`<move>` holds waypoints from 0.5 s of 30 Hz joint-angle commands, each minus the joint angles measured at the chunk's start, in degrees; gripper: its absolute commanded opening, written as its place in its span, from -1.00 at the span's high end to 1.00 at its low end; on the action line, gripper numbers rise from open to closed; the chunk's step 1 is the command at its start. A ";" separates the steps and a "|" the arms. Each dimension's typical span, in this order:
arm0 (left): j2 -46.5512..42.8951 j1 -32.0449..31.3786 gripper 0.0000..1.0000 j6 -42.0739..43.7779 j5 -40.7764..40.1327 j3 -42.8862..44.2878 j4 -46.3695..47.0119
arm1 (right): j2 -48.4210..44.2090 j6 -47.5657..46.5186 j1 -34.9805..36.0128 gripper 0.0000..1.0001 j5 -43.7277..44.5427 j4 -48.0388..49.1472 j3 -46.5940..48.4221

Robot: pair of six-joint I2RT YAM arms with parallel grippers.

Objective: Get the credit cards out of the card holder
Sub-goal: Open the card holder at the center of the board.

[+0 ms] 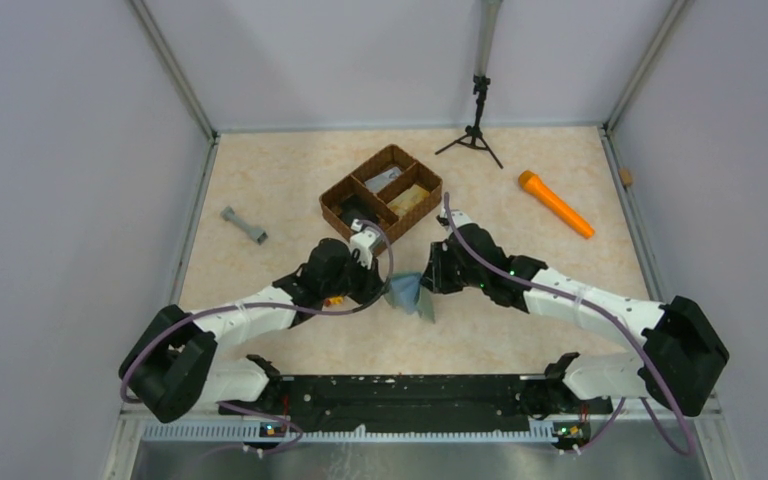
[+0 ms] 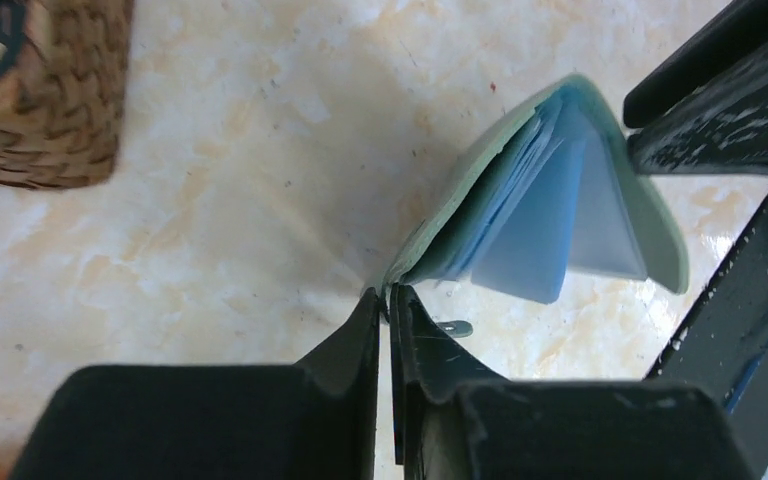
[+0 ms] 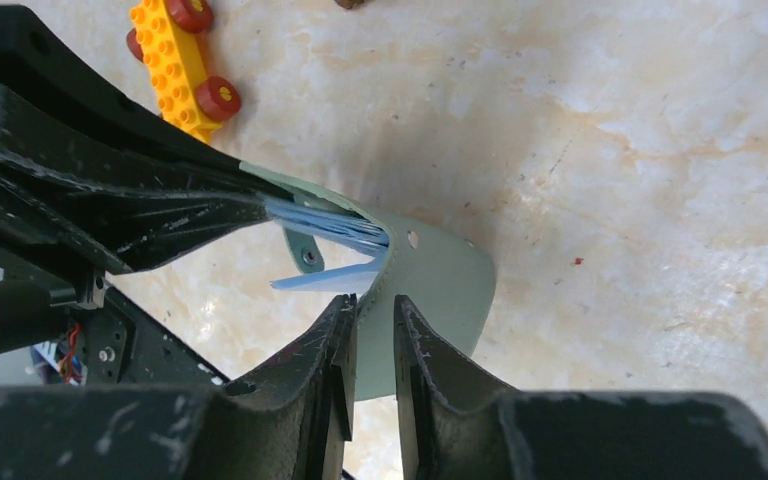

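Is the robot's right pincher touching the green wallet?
Touching. In the right wrist view, the right gripper is part open at the green flap of the card holder, which isn't pinched between its two fingers.

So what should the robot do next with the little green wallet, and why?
Probably close the right pincer on its cover, then ease the two pincers slightly apart. The left pincer pinches one cover of the card holder and the right pincer is at the other, not pinching it. It is only part open, with the blue cards bunched inside, so a wider spread would likely bare one to grab.

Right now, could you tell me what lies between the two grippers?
The sage-green folding card holder, opened, blue cards showing; clearest in both wrist views.
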 commanded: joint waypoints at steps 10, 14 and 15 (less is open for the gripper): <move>1.63 0.21 0.11 0.77 7.17 2.20 -1.29 | -2.67 -6.34 0.62 0.48 5.84 -6.15 5.34; 3.38 0.18 0.30 1.12 7.67 3.13 -2.24 | -2.80 -7.27 0.62 0.28 5.92 -7.34 5.62; 3.70 0.22 0.36 1.30 7.98 3.47 -2.61 | -2.82 -7.44 0.67 0.06 5.69 -7.90 5.83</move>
